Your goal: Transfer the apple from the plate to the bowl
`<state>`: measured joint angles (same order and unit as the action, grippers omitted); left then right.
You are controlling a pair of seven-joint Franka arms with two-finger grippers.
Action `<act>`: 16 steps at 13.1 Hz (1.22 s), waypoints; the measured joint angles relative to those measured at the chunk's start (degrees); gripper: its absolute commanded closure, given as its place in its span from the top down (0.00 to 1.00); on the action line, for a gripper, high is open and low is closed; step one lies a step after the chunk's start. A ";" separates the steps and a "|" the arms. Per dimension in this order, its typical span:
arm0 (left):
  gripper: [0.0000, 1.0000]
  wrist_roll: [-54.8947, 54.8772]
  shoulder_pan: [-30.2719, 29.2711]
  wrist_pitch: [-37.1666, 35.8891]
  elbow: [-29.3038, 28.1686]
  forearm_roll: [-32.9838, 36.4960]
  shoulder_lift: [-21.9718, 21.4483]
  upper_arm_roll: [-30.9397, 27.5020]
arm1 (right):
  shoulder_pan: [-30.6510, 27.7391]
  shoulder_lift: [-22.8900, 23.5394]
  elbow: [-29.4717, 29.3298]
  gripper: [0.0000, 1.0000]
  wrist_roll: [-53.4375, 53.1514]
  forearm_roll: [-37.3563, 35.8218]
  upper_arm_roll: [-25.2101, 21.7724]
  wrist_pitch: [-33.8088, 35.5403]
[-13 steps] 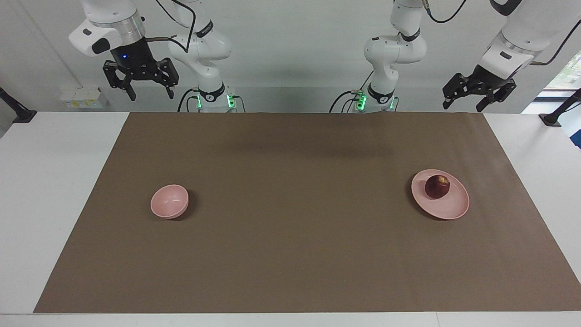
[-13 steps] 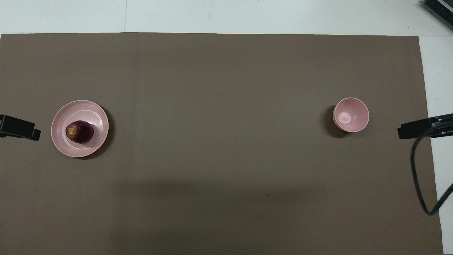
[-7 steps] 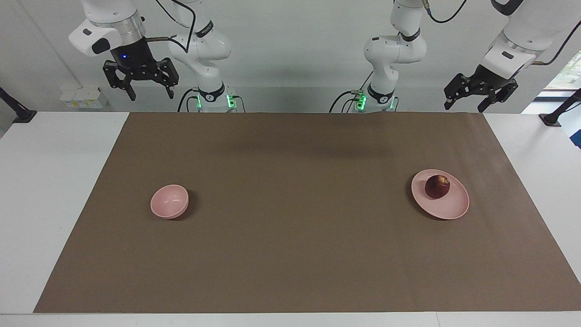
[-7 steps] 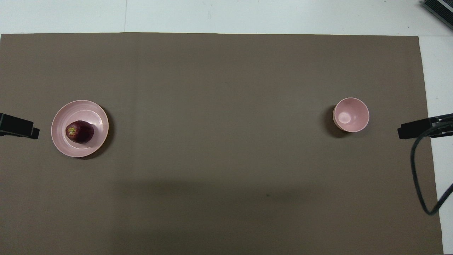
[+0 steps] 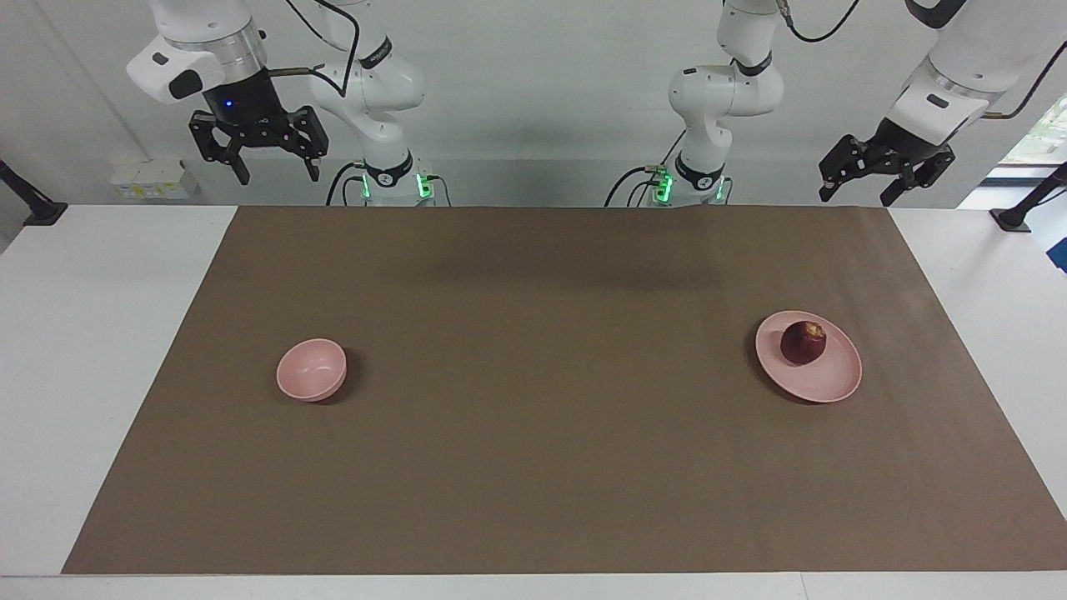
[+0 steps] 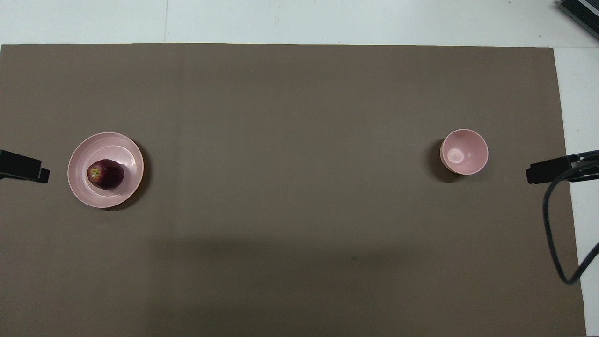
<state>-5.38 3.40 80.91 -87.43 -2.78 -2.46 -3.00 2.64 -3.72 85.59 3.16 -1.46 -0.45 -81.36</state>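
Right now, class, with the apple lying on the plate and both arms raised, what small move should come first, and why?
Probably the left tool, open and empty, should come down over the apple. The apple sits on the plate at the left arm's end of the table, while the bowl stands empty at the right arm's end, where the open right tool waits.

A brown mat (image 5: 533, 383) covers most of the white tabletop (image 5: 100, 333). On it, toward the left arm's end, the dark red apple (image 5: 803, 342) sits on the pale pink plate (image 5: 821, 383), near the middle of the plate. The small pink bowl (image 5: 311, 369) stands empty toward the right arm's end, well apart from the plate. The left end effector (image 5: 854, 196) hangs raised over the mat's edge at the robots' end, fingers spread. The right end effector (image 5: 278, 177) hangs raised over the tabletop near the mat's corner, fingers apart, holding nothing.
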 measured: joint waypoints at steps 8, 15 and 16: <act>1.00 -0.03 -0.27 3.03 -3.55 0.00 0.01 -0.33 | 0.00 0.00 0.00 1.00 0.00 0.00 0.00 0.00; 1.00 -3.06 -2.75 14.64 -12.53 0.01 0.15 -0.45 | 0.00 0.00 0.00 1.00 0.00 0.00 0.00 0.00; 1.00 -4.22 -3.40 16.76 -14.06 0.02 0.24 -0.50 | 0.00 0.00 0.00 1.00 0.00 0.00 0.00 0.00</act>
<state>-9.60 0.00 97.68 -101.49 -2.76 -2.22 -3.51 2.64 -3.72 85.59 3.16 -1.46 -0.45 -81.36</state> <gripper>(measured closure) 0.000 0.000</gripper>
